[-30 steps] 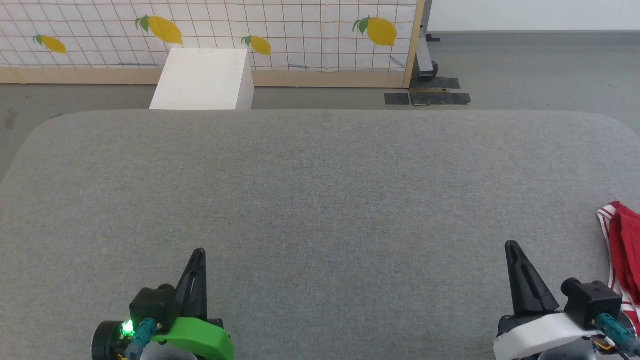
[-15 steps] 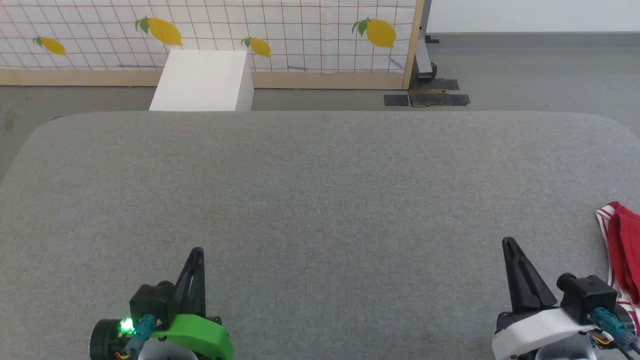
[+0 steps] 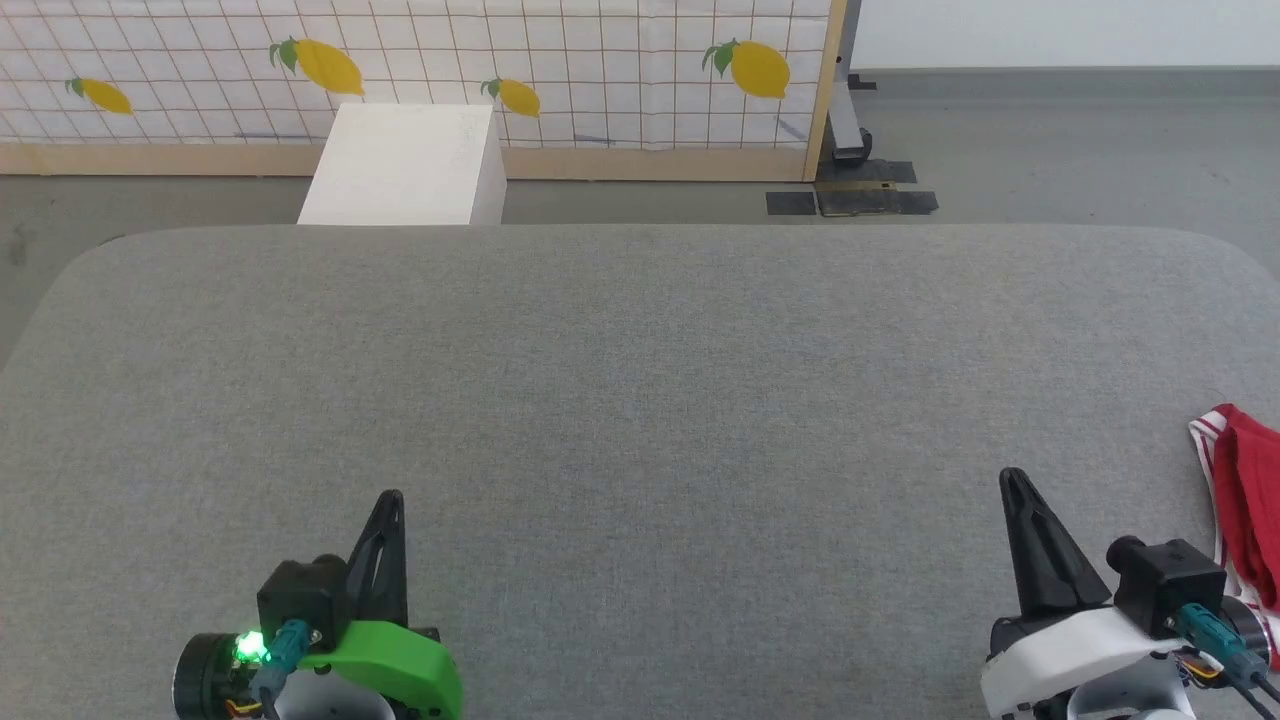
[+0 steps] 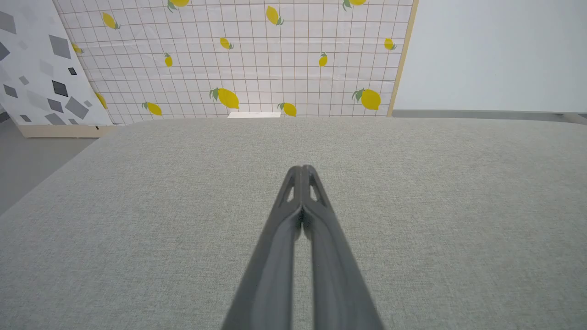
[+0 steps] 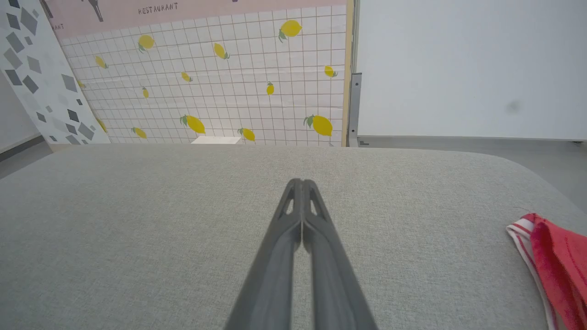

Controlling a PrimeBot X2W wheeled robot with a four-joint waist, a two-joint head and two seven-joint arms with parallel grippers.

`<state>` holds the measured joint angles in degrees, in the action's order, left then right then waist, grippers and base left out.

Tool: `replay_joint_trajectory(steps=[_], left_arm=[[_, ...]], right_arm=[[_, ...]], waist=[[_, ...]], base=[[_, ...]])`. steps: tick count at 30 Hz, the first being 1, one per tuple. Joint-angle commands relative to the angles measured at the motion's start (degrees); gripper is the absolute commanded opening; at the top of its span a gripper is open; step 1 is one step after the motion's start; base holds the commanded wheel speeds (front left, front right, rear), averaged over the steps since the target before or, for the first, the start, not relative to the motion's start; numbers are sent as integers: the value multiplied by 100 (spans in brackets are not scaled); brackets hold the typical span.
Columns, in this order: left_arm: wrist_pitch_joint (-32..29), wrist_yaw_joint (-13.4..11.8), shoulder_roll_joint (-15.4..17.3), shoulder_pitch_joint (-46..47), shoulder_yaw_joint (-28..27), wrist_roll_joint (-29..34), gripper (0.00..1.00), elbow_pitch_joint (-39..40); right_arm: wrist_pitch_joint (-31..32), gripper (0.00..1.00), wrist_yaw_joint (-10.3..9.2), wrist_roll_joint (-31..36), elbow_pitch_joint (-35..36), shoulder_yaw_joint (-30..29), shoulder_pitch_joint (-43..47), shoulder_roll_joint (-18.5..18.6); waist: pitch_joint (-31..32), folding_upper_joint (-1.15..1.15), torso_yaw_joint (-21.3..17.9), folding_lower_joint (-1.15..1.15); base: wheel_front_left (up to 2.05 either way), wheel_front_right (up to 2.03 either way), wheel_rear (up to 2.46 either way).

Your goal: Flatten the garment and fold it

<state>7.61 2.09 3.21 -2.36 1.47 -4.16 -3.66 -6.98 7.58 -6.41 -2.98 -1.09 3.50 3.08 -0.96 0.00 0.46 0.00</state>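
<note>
Shirt (image 3: 1250, 490) is lying bunched at the table's (image 3: 640, 380) right edge (mostly cropped), near the right gripper (image 3: 1008, 474). It and the left gripper (image 3: 392, 497) are sitting pressed together, empty. I'd be opening the right, pinching the shirt's near edge, dragging it centre.

grey fabric table (image 3: 640, 380), rounded far corners. red garment (image 3: 1245, 500) with striped trim lies bunched at its near right edge.
</note>
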Motion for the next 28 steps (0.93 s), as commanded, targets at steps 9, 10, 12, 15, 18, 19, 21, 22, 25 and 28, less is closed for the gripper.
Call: replay_joint_trajectory(steps=[9,10,12,15,18,19,21,22,25,28], left_arm=[[-132,-61,-19,115,-38,133,0,77],[-145,-64,-19,118,-40,138,0,83],[-168,-70,-20,122,-44,149,0,94],[-204,-78,-20,129,-50,165,0,110],[-237,-86,-21,135,-56,180,0,126],[-250,-89,-22,138,-58,186,0,132],[-273,-94,-22,142,-62,196,0,142],[-283,-97,-22,144,-64,201,0,147],[-319,-105,-23,151,-70,217,0,163],[-353,-113,-24,158,-76,232,0,179]], right_arm=[[116,0,-5,151,80,30,-135,-11],[128,0,-5,161,84,31,-140,-11],[149,0,-5,179,92,34,-148,-12],[183,0,-5,207,105,39,-160,-12],[214,0,-6,233,116,43,-171,-13],[226,0,-6,243,121,45,-176,-13],[247,0,-6,261,129,48,-184,-13],[256,0,-6,269,132,49,-187,-13],[290,0,-6,297,145,53,-199,-14],[321,0,-6,323,156,58,-211,-14]], waist=[[14,0,-6,0],[16,0,-7,0],[19,0,-9,0],[23,0,-11,0],[28,0,-13,0],[30,0,-14,0],[33,0,-15,0],[34,0,-16,0],[39,0,-18,0],[43,0,-20,0]], base=[[0,0,0],[0,0,0],[0,0,0],[0,0,0],[0,0,0],[0,0,0],[0,0,0],[0,0,0],[0,0,0],[0,0,0]])
